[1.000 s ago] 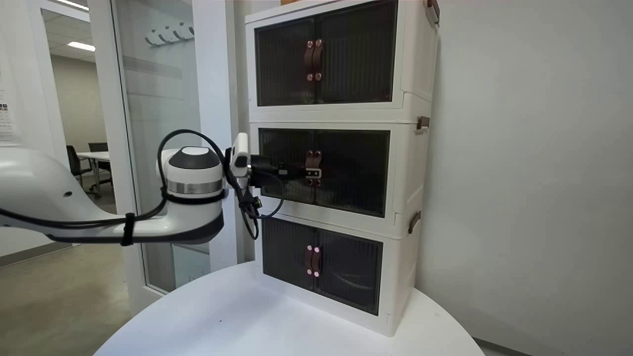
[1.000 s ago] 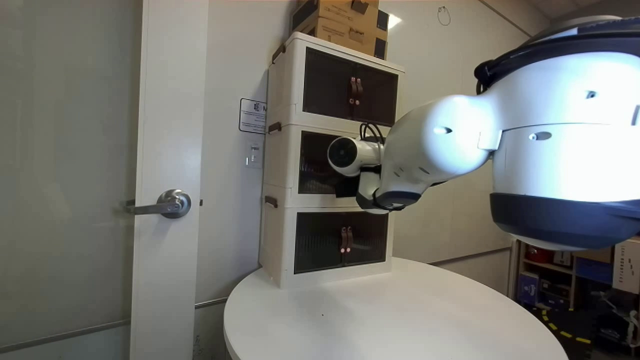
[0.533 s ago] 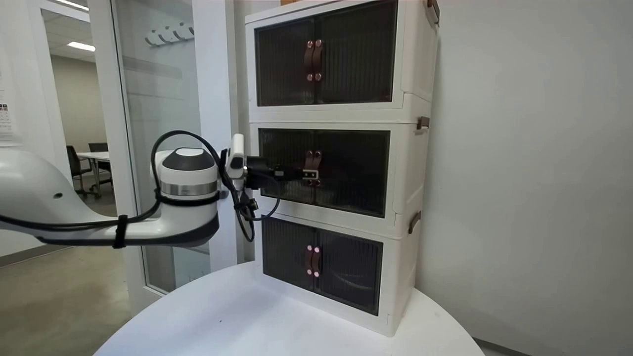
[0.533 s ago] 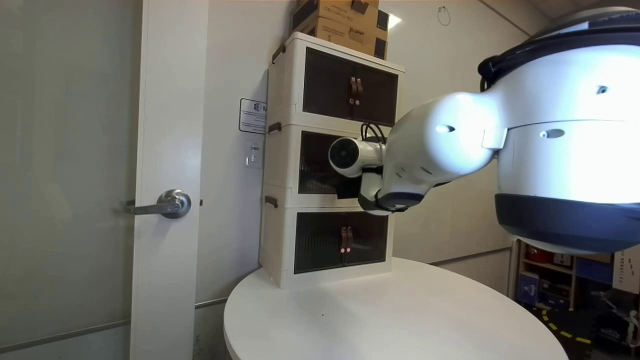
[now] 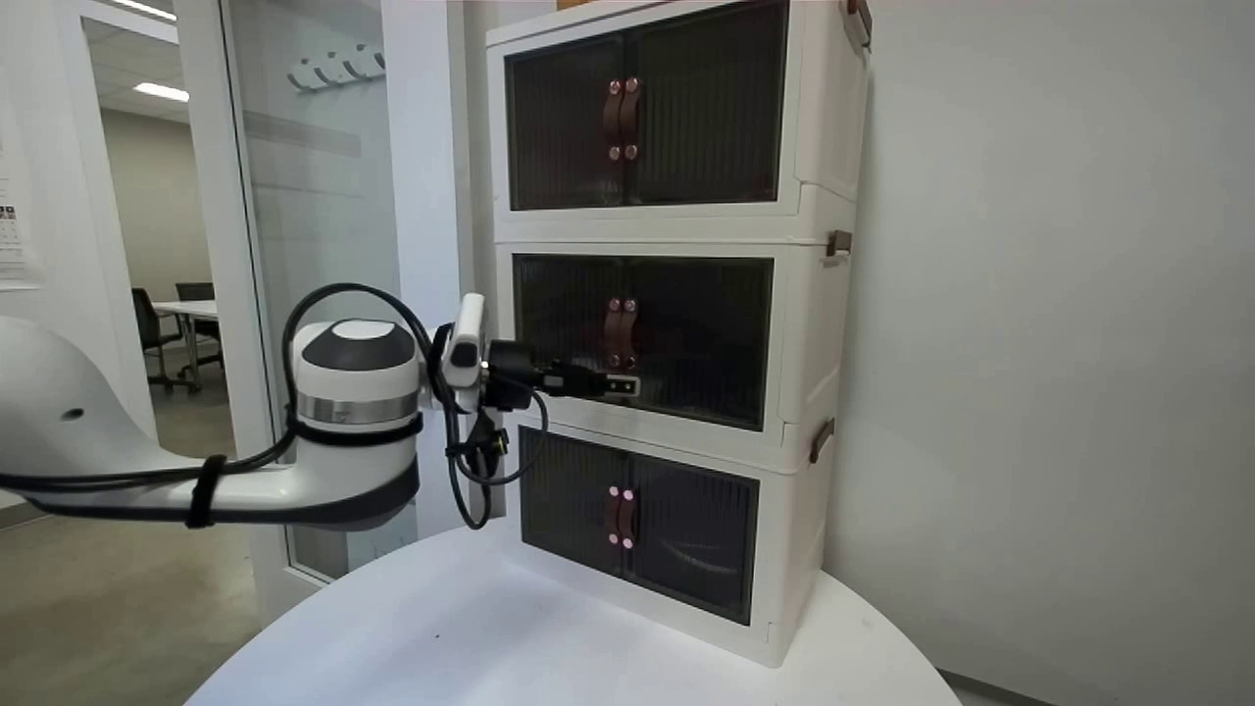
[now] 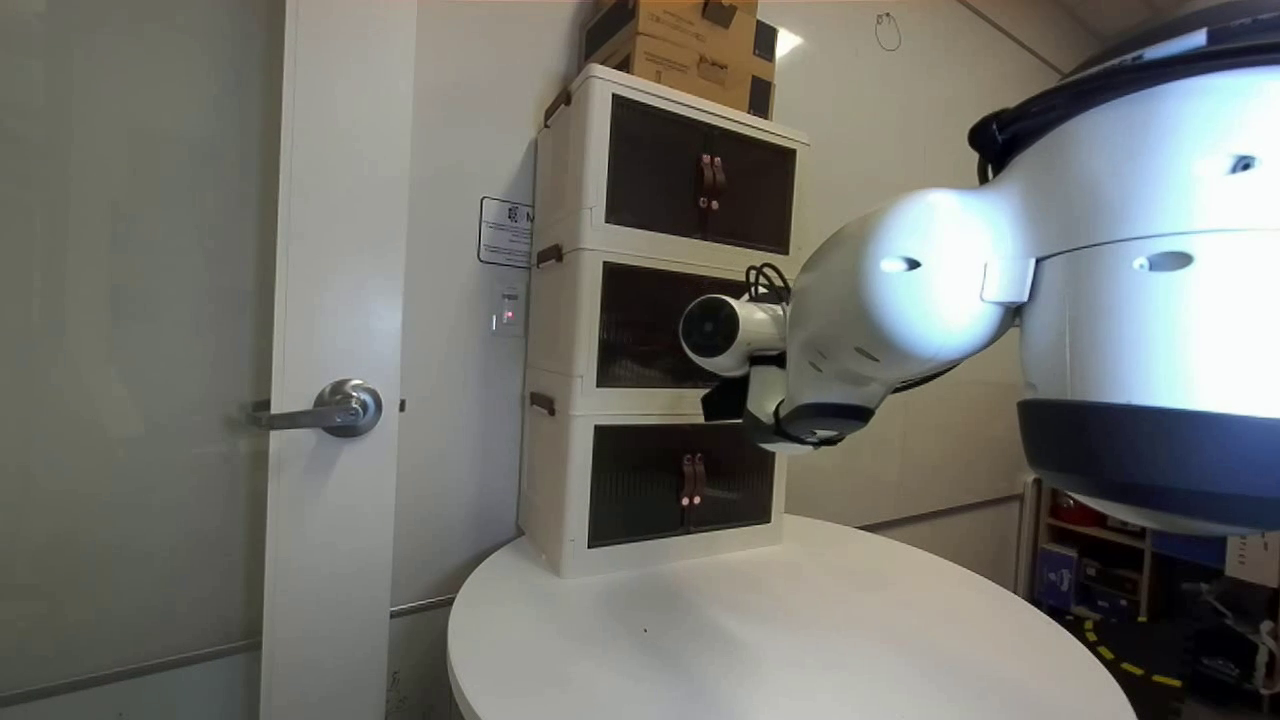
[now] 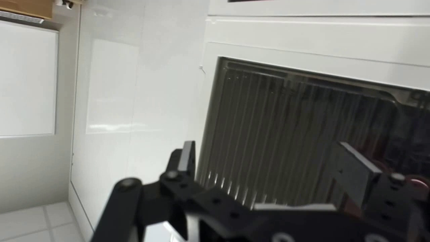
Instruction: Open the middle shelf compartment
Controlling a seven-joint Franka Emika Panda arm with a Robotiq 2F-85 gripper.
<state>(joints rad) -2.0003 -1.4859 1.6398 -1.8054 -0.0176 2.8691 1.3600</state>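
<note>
Halfway up the white cabinet [image 5: 822,324] sits my target, the middle shelf compartment [image 5: 677,333] — centre tier, btwn a like top tier [image 5: 711,108] & bottom tier [image 5: 696,549]. Its dark tinted doors [image 5: 564,294] look closed, w/ the brown handles [image 5: 629,333] side by side where they meet.

I've got the gripper [image 7: 267,153] in front of the lower part of that tier, tips a bit below the handles; can't tell if they touch the door surface. Per wrist view — it's upside down — the fingers [image 7: 351,171] are spread wide, holding nothing, ribbed door surface showing thru the gap. A coppery rivet [image 7: 418,183] shows at the right edge of that view, just beside the finger on that side & outside the gap.

My arm [image 5: 358,392] extends from the left in an exterior view, black cables [image 5: 343,288] looped over it. In an exterior view its bulky links [image 6: 900,300] fill the near right & hide the right part of the middle shelf compartment.

Cabinet stands on the far part of a white table [image 6: 860,620], cardboard boxes [image 6: 690,65] on top. Door lever [image 6: 345,408] is near left; a small sign [image 6: 505,232] is just left of the cabinet.
</note>
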